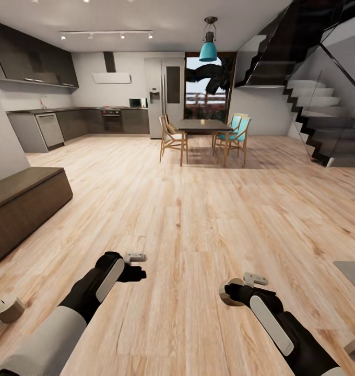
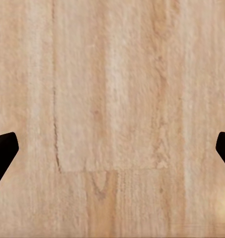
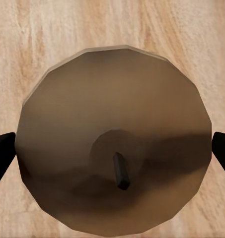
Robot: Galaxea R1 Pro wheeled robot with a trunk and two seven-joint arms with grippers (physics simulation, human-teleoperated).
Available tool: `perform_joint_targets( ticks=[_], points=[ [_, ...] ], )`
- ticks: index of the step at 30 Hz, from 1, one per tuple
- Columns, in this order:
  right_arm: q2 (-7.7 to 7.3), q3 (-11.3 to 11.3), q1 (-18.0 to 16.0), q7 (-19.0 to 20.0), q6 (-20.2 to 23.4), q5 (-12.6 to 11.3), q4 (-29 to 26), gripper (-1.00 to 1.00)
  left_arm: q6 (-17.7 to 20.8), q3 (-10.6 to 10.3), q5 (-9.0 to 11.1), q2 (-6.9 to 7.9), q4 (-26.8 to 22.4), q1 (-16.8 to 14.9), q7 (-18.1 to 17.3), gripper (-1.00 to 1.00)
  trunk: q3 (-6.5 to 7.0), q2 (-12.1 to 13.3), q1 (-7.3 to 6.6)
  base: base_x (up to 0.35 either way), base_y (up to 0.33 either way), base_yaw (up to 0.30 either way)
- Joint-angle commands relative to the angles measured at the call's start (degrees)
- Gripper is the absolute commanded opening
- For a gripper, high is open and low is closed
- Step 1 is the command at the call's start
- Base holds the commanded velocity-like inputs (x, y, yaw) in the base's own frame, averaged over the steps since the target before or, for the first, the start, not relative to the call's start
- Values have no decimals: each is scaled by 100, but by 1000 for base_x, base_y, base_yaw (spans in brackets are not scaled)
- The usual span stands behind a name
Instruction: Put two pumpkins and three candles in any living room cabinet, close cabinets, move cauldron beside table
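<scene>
1. Holding a candle (image 3: 114, 144), the right end effector (image 1: 231, 292) sits low over the light wood floor (image 1: 198, 209); in the right wrist view the candle's round tan top and short dark wick lie between the two dark fingertips (image 3: 2, 153), which press against its sides.
2. In the head view that candle shows as a beige stub at the tip of the right arm.
3. The left end effector (image 1: 137, 273) hangs over bare floor planks; in the left wrist view its fingertips (image 2: 3, 151) stand wide apart at either side with nothing between them.
4. A second candle (image 1: 8, 308) lies on the floor beside the left forearm, near the end of the long dark brown cabinet (image 1: 21, 209) that runs along the left wall.
5. The cabinet fronts seen here look closed.
6. Further off stand a dark dining table (image 1: 204, 125) with wooden chairs (image 1: 172, 138), the grey kitchen units (image 1: 68, 125) and a staircase (image 1: 313, 104).
7. A pale grey slab (image 1: 352, 271) enters at the right edge; what it belongs to I cannot tell.
</scene>
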Motion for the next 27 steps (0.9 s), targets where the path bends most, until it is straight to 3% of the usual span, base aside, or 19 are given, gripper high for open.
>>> perform_joint_targets(
  ticks=[1, 8, 27],
  points=[
    [-5, 17, -5, -59, 0, -54, -6, -100, -5, -22, 63, 7, 10, -9, 55, 100, -6, -3, -1, 0, 0, 0],
    [1, 17, -5, -60, -4, -35, 49, -100, -96, -22, 31, 7, 82, -27, 62, 100, -25, -3, -1, 108, -28, 141],
    [13, 21, -5, -62, -4, -5, 79, -100, -169, -30, 27, 6, 88, -27, 60, 100, -136, -3, -1, 299, -133, 219]
  ],
)
